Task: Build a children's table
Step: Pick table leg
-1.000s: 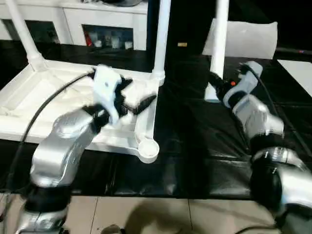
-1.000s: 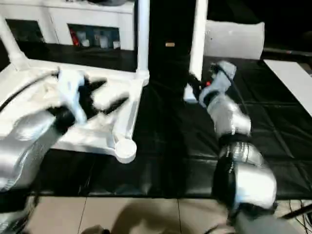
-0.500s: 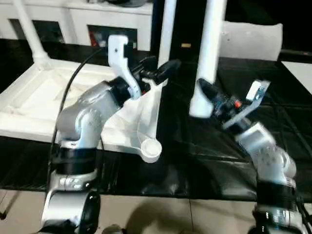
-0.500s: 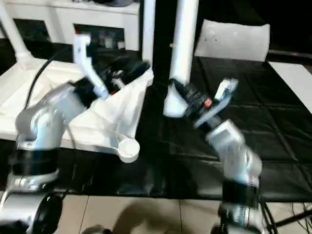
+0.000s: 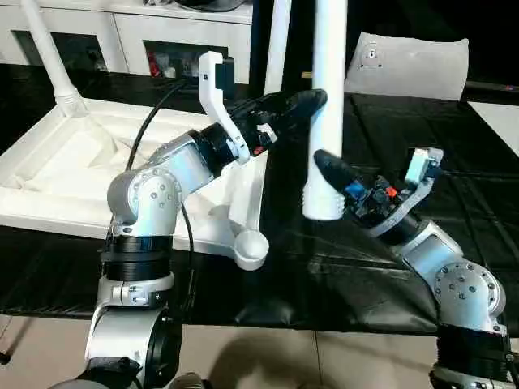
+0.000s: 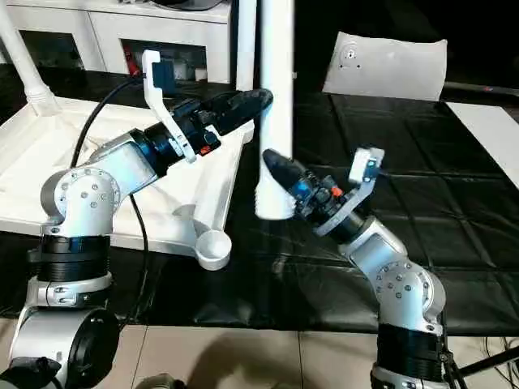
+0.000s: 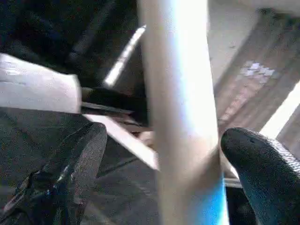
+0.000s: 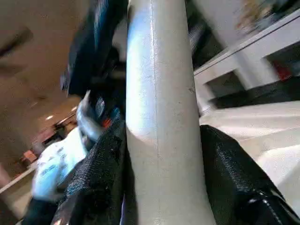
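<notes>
The white tabletop (image 5: pixel 49 162) lies upside down on the left, ribs up. Two white legs stand in its far corners, one at the left (image 5: pixel 50 57) and one at the right (image 5: pixel 277 40). Its near right corner socket (image 5: pixel 253 245) holds nothing. My right gripper (image 5: pixel 324 166) is shut on a third white leg (image 5: pixel 328 97), holding it upright with its lower end (image 5: pixel 322 207) hanging above the black mat, just right of the tabletop. My left gripper (image 5: pixel 312 99) reaches across and stands open, its fingers (image 7: pixel 82 154) on either side of that leg (image 7: pixel 178 93) with gaps.
A white cabinet with glass doors (image 5: pixel 162 32) runs along the back. A flat white board (image 5: pixel 413 61) leans at the back right. The black mat (image 5: pixel 365 275) covers the work surface, and its front edge drops to a tiled floor (image 5: pixel 243 356).
My right gripper has carried the leg left, toward the tabletop's right side. My left arm has lifted off the tabletop and reached right until its open fingers straddle the leg.
</notes>
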`<state>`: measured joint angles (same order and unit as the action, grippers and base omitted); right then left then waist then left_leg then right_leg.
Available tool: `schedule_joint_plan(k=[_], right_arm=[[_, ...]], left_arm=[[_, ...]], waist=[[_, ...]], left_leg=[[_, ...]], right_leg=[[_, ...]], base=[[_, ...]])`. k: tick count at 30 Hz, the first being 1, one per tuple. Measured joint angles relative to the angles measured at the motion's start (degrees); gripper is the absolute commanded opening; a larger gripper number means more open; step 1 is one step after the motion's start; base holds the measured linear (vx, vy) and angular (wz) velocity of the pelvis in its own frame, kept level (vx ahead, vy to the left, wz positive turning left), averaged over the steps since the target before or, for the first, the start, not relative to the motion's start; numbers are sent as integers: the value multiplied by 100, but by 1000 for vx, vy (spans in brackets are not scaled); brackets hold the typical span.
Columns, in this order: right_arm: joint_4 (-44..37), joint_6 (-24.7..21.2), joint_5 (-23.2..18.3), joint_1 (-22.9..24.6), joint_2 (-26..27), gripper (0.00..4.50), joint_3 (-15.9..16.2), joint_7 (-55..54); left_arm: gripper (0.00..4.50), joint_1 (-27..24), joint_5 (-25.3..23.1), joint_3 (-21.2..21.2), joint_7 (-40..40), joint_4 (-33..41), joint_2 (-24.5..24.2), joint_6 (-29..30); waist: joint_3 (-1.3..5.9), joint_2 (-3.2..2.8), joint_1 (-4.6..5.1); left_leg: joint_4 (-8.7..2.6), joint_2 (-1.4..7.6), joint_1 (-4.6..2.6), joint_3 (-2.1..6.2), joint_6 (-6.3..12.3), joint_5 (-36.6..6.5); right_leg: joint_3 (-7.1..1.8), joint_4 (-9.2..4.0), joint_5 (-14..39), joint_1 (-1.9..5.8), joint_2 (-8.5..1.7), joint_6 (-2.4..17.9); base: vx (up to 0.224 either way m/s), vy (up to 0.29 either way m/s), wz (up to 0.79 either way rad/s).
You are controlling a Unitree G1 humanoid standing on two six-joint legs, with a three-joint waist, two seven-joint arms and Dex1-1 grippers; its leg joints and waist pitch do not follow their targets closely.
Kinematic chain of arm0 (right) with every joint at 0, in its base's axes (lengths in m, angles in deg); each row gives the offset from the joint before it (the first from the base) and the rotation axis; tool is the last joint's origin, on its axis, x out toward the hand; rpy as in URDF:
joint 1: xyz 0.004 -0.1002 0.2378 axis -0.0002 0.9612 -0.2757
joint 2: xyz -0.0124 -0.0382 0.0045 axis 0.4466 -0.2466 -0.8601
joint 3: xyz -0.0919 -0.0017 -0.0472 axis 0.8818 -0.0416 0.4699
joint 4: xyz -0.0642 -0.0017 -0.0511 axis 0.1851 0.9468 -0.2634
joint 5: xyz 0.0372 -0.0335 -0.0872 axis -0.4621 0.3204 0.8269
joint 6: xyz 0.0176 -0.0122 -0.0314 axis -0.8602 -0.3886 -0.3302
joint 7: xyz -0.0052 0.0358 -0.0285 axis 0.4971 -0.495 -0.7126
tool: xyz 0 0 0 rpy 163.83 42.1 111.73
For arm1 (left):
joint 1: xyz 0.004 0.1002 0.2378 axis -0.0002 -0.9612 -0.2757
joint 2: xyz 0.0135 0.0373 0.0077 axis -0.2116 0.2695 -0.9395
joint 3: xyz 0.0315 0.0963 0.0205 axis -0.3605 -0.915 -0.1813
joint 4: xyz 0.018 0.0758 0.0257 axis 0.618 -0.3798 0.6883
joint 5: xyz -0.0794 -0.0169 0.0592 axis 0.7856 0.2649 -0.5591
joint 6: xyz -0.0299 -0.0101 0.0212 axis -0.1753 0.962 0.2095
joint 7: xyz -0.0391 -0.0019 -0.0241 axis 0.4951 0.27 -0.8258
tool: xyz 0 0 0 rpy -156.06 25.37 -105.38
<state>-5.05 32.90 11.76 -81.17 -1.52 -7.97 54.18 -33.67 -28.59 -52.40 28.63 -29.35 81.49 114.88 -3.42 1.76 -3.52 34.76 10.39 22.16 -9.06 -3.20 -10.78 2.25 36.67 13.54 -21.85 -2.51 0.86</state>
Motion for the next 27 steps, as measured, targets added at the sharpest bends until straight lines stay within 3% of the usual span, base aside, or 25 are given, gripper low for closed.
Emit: schedule_joint_plan(k=[5,9,10,11,19,27], right_arm=[[-10,15,31,15,-122,191,103,-15],[-158,175,322,14,-159,191,276,-56],[-185,224,394,14,-160,191,331,-80],[-191,266,466,14,-160,191,376,-89],[-375,1313,1810,-15,-168,191,1126,-586],[-344,1944,2550,-14,-59,191,1460,-986]], left_arm=[[415,-2,98,-14,-123,102,-107,131],[415,-61,88,-74,-121,120,-139,163],[385,-80,86,-94,-116,121,-139,163],[385,-83,84,-116,-111,122,-138,164],[337,-220,25,11,380,234,9,46],[266,-298,-278,61,1161,435,292,-190]], waist=[[0,0,-1],[0,0,1],[0,0,0],[0,0,1],[0,0,14],[-1,2,14]], left_leg=[[-15,-1,0,0,26,19],[-18,-2,0,-1,26,19],[-18,-2,0,-1,25,20],[-18,-2,0,-1,24,20],[-19,-1,-2,-1,19,22],[-19,-3,0,-1,19,22]], right_leg=[[2,-12,0,0,0,0],[2,-16,0,0,1,0],[1,-15,-1,0,0,-1],[2,-16,-1,0,1,-1],[1,-14,-4,0,1,-2],[0,-21,-10,2,0,-7]], base=[[0,0,0],[0,0,0],[0,0,0],[0,0,0],[0,0,0],[0,0,0]])
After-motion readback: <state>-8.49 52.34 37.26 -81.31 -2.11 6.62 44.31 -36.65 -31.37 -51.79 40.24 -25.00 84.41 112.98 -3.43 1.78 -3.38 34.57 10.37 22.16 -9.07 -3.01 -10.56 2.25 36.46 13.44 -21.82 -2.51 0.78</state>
